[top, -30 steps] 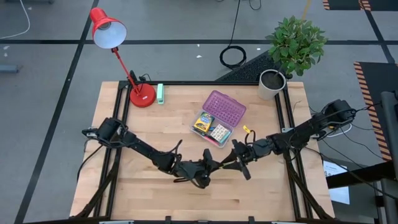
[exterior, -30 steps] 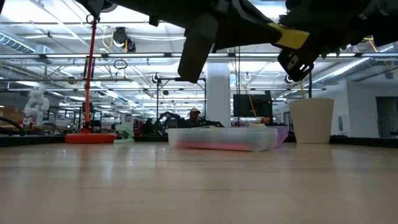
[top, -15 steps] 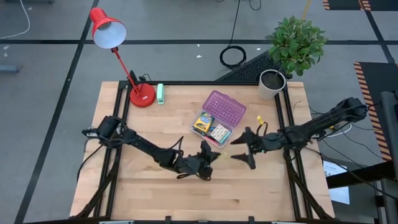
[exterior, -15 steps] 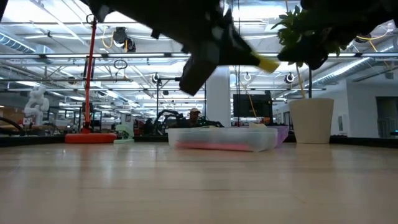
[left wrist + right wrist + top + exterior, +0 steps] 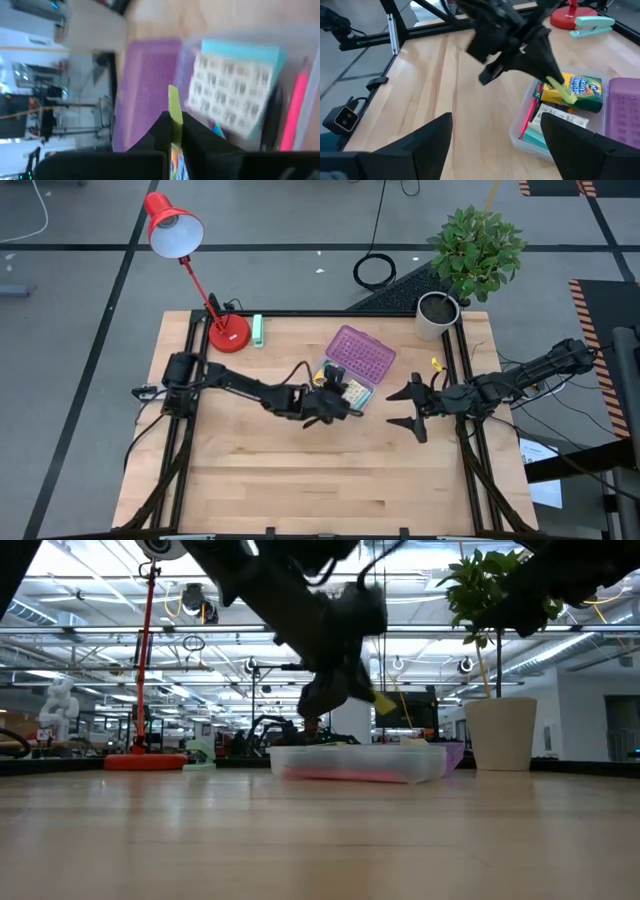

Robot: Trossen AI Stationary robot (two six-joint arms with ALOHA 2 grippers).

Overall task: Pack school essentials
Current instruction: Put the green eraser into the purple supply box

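Most of the kit looks packed already: in the right wrist view we see the crayon box (image 5: 576,90), a pink pen (image 5: 529,116), a patterned pack (image 5: 563,122) and something teal under it, all lying inside the clear case (image 5: 520,135), whose purple lid (image 5: 624,102) is folded open beside it.

Left gripper (image 5: 340,397) is over the case's near edge, clenched on a thin yellow-green item (image 5: 174,112); the left wrist view shows it pinched between the dark fingers and sticking out toward the lid. We think it's a highlighter or marker, but that view is smeared, so we won't commit. It hangs above the case contents, not yet touching them as far as the low view tells us.

Right gripper (image 5: 411,409) sits well off to the right of the case, near the table edge, fingers spread and holding nothing. It's idle.

Loose on the wooden table (image 5: 250,470) we see no other stationery; only the red lamp (image 5: 200,280), the mint-green stapler-like block (image 5: 258,330) and the potted plant (image 5: 470,260) at the back.

Left to do, in our read: lower and release this last item into the case, then probably swing the lid shut. Scissors and eraser we can't pick out in these views.
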